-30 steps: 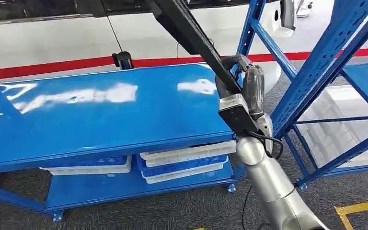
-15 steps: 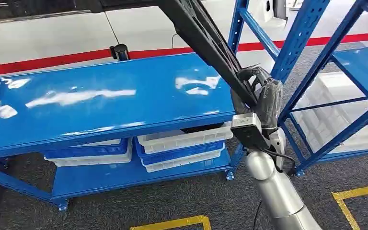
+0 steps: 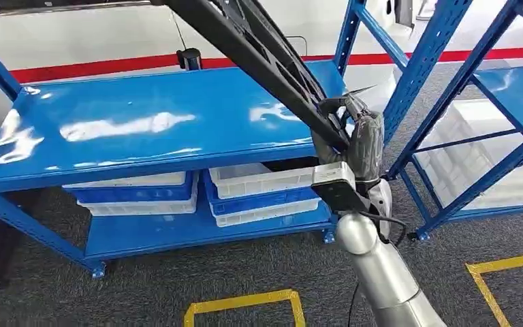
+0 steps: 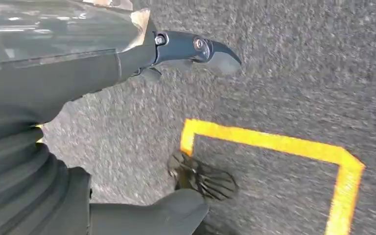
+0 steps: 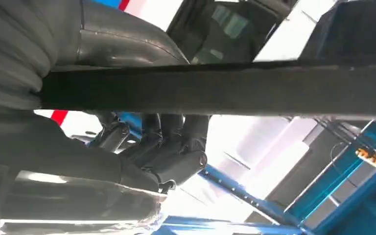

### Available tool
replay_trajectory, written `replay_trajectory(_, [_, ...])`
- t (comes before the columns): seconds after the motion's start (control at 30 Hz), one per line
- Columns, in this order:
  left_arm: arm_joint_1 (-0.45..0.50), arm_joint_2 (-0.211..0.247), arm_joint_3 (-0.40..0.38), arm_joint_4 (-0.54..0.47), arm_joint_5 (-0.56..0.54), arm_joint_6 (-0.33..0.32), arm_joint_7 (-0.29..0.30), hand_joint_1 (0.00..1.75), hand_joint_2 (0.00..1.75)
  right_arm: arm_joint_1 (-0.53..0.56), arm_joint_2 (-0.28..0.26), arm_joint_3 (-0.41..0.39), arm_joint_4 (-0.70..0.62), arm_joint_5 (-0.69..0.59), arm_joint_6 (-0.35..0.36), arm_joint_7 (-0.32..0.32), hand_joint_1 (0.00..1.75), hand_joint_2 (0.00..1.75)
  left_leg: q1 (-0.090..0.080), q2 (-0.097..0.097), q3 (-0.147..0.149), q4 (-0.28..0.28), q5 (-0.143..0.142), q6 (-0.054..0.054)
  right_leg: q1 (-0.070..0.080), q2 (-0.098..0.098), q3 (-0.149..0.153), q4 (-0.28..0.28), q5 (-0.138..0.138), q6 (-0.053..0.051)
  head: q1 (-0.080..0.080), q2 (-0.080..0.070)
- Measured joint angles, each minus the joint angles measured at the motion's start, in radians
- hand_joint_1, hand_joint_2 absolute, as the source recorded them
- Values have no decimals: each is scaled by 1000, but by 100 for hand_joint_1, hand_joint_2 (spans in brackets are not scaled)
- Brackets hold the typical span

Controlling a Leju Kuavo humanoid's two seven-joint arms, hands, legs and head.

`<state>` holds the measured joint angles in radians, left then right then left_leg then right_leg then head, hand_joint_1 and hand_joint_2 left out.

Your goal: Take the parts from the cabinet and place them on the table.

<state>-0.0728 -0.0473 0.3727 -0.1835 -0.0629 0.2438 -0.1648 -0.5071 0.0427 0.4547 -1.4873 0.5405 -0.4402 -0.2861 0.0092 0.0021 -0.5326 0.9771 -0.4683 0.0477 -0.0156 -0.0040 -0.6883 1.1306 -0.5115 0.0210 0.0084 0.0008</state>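
While our right hand point(image 3: 354, 136) gripped the long black part point(image 3: 259, 51), we judged the set-down needed a slow swing so its far end missed the blue uprights point(image 3: 422, 75) before lowering flat onto the table point(image 3: 143, 129). The part ran from upper centre of the frame down to centre right, where our fingers point(image 5: 161, 142) wrapped it. Our left hand point(image 4: 127, 63) hung over grey floor, fingers apart, holding nothing.

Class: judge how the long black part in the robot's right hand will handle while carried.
The long black part looks stiff: straight, no sag. The right hand grips near one end, so it probably levers and swings. Openwork framing suggests moderate weight.
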Motion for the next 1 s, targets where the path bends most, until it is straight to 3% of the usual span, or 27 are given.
replay_trajectory(0.03, [0, 0, 0, 0, 1, 2, 3, 0, 175, -3, 2, 0, 10, -8, 0, -1, 175, 175, -1, 0, -12, 1, 13, 2, 0, 0, -18, 78, -45, -2, 0, 0])
replay_trajectory(0.07, [1, 2, 0, 0, 3, 7, 6, 0, 175, -5, 5, 0, 23, -19, 3, -1, 175, 175, -2, 1, -33, 3, 28, 2, 0, 0, -31, 156, -69, 4, 0, 0])
replay_trajectory(0.1, [2, 3, 1, 0, 5, 8, 8, 0, 175, -5, 9, 0, 37, -28, 3, -1, 175, 175, -4, 1, -50, 3, 41, 1, 0, 0, -27, 194, -61, 15, 1, 0])
replay_trajectory(0.13, [2, 3, 1, 0, 9, 9, 10, 0, 175, -6, 13, -1, 48, -32, 4, -1, 175, 175, -5, 1, -66, 4, 53, 0, 0, 0, -5, 188, -35, 27, 1, 0])
replay_trajectory(0.17, [3, 4, 1, 0, 11, 9, 10, 0, 175, -8, 17, -1, 60, -37, 4, -1, 175, 175, -7, 0, -83, 5, 65, -2, 1, 0, 39, 142, -3, 36, 1, 0])
replay_trajectory(0.2, [3, 5, 2, 0, 12, 9, 10, 0, 175, -13, 23, -1, 69, -38, 5, -2, 175, 175, -8, 0, -96, 7, 75, -5, 4, 0, 95, 66, 19, 37, 1, 0])
replay_trajectory(0.23, [3, 5, 2, 0, 13, 9, 10, 0, 175, -20, 30, -1, 77, -39, 7, -3, 175, 175, -9, 0, -105, 9, 86, -8, 5, 0, 169, -40, 17, 27, 0, 0])
replay_trajectory(0.27, [4, 5, 3, 0, 14, 9, 10, 0, 175, -26, 37, -2, 82, -39, 7, -4, 175, 175, -16, 0, -113, 11, 93, -15, 13, 0, 233, -133, -15, 11, 1, 0])
replay_trajectory(0.3, [5, 8, 3, 0, 14, 8, 10, 0, 175, -30, 42, -3, 87, -39, 7, -6, 175, 175, -15, 1, -116, 11, 105, -19, 17, 3, 245, -179, -29, 5, -3, 0])
replay_trajectory(0.37, [7, 11, 5, 0, 16, 6, 9, 0, 175, -34, 45, -4, 99, -40, 7, -9, 175, 175, -10, 0, -118, 1, 126, -29, 22, 4, 225, -170, -19, -1, -2, 0])
replay_trajectory(0.4, [11, 12, 5, 1, 16, 6, 9, 0, 175, -34, 47, -4, 104, -41, 7, -9, 175, 175, -12, -3, -120, 0, 133, -37, 14, 2, 219, -175, -8, -13, -5, 0])
replay_trajectory(0.43, [13, 15, 5, 2, 18, 6, 9, 0, 175, -37, 50, -5, 111, -42, 7, -9, 175, 175, -4, -7, -131, 16, 101, -43, -1, -4, 216, -176, 5, -22, -3, 0])
replay_trajectory(0.47, [18, 16, 5, 2, 18, 6, 9, 0, 175, -38, 53, -4, 115, -42, 7, -10, 175, 175, -2, -6, -146, 59, 35, -49, 0, -4, 210, -176, 18, -40, -6, 0])
replay_trajectory(0.53, [19, 18, 5, 3, 19, 6, 8, 0, 175, -39, 58, -5, 120, -45, 8, -11, 175, 175, 2, -6, -186, 211, -86, -63, 0, -4, 181, -174, 45, -43, -10, 0])
replay_trajectory(0.57, [19, 19, 5, 3, 19, 6, 8, 0, 175, -38, 59, -5, 123, -45, 8, -11, 175, 175, 4, -6, -201, 283, -115, -70, 0, -4, 165, -173, 56, -41, -11, 0])
replay_trajectory(0.6, [19, 19, 5, 3, 19, 4, 8, 0, 175, -36, 58, -5, 125, -44, 8, -10, 175, 175, 8, -5, -204, 329, -114, -74, 0, -5, 149, -172, 67, -38, -10, 0])
replay_trajectory(0.63, [20, 21, 5, 3, 19, -2, 5, 0, 175, -33, 58, -8, 127, -38, 6, -6, 175, 175, 13, -5, -187, 335, -84, -79, -1, -5, 132, -169, 78, -34, -11, 0])
replay_trajectory(0.67, [20, 22, 5, 3, 19, -5, 2, 0, 175, -29, 57, -13, 126, -28, 4, -2, 175, 175, 18, -5, -154, 302, -47, -81, -3, -5, 116, -164, 87, -29, -10, 0])
replay_trajectory(0.7, [20, 24, 5, 3, 18, -11, -2, 0, 175, -27, 55, -17, 125, -23, 3, 3, 175, 175, 23, -5, -100, 235, -15, -85, -6, -5, 99, -156, 94, -24, -11, 0])
replay_trajectory(0.73, [19, 24, 5, 3, 16, -16, -6, 0, 175, -24, 53, -24, 123, -18, 2, 6, 175, 175, 27, -5, -37, 154, -7, -88, -8, -5, 85, -145, 98, -16, -11, 0])
replay_trajectory(0.77, [17, 24, 5, 3, 13, -23, -9, 0, 175, -20, 51, -31, 118, -16, 2, 7, 175, 175, 28, -9, 28, 69, -37, -90, -2, -5, 71, -132, 102, -11, -13, 0])
replay_trajectory(0.8, [17, 26, 5, 3, 12, -26, -11, 0, 175, -17, 46, -39, 112, -14, 0, 8, 175, 175, 20, -17, 46, 24, -58, -78, -1, -5, 62, -125, 107, -2, -12, 0])
replay_trajectory(0.87, [19, 26, 5, 4, 10, -34, -14, 0, 175, -8, 42, -50, 104, -12, -3, 7, 175, 175, 14, -15, 32, 28, -54, -64, 2, -6, 58, -127, 126, 18, -12, 0])
replay_trajectory(0.9, [20, 26, 5, 4, 9, -35, -14, 0, 175, 1, 37, -57, 99, -12, -3, 7, 175, 175, 9, -13, 28, 28, -46, -52, 1, -6, 56, -131, 136, 26, -13, 0])
replay_trajectory(0.93, [19, 24, 4, 5, 5, -36, -15, 0, 175, 15, 24, -67, 92, -8, -3, 9, 175, 175, 15, -5, 15, 21, -30, -30, 3, -5, 46, -127, 132, 33, -12, 0])
replay_trajectory(0.97, [16, 20, 3, 5, 0, -36, -18, 0, 175, 33, 13, -80, 79, -3, -4, 11, 175, 175, 10, -6, 3, 22, -17, -15, -3, -2, 26, -99, 93, 24, -13, 0])
replay_trajectory(1.0, [15, 20, 2, 5, -3, -36, -21, 0, 175, 48, 8, -89, 67, 2, -4, 15, 175, 175, 9, -5, -13, 22, -5, 1, -4, -1, -2, -40, 35, 11, -6, 0])
